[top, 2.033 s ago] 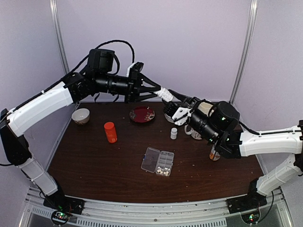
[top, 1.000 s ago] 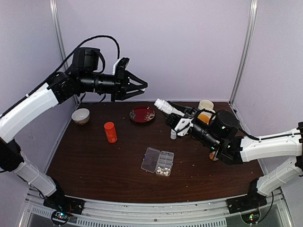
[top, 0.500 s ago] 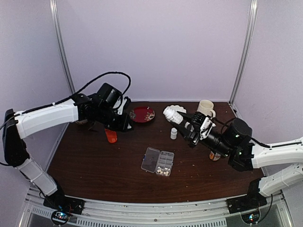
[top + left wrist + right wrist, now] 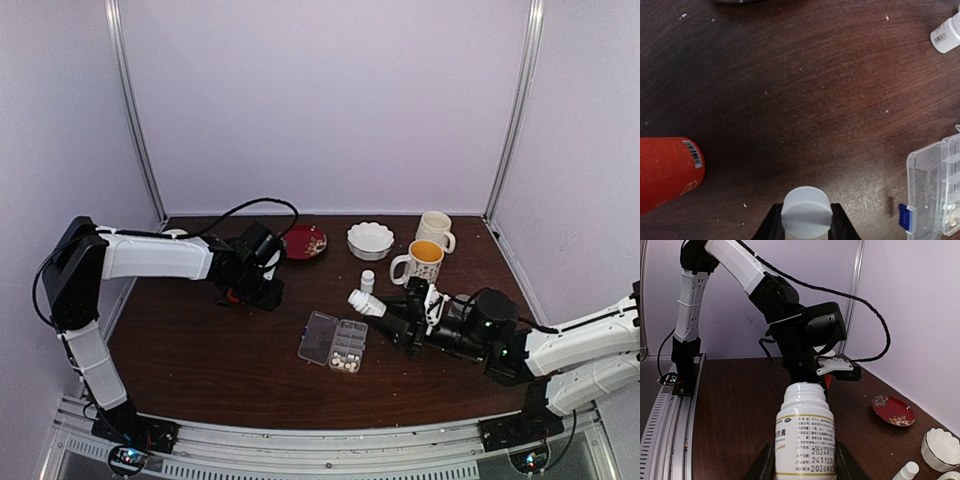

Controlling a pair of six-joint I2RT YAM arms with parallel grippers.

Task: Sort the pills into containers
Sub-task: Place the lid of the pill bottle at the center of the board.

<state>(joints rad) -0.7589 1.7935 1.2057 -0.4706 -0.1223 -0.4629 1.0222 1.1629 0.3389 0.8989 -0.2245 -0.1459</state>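
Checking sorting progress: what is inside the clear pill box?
The pill box lies open. A few whitish pills sit in the cells at its near end; the other cells look empty. Nothing covers it, but the count is too small to tell.

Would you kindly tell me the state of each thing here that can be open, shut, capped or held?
left gripper: shut on the cap
right gripper: shut on the white bottle
cap: off its bottle, held
white bottle: uncapped, held tilted
pill box: lid open, pills inside
small bottle: capped, upright
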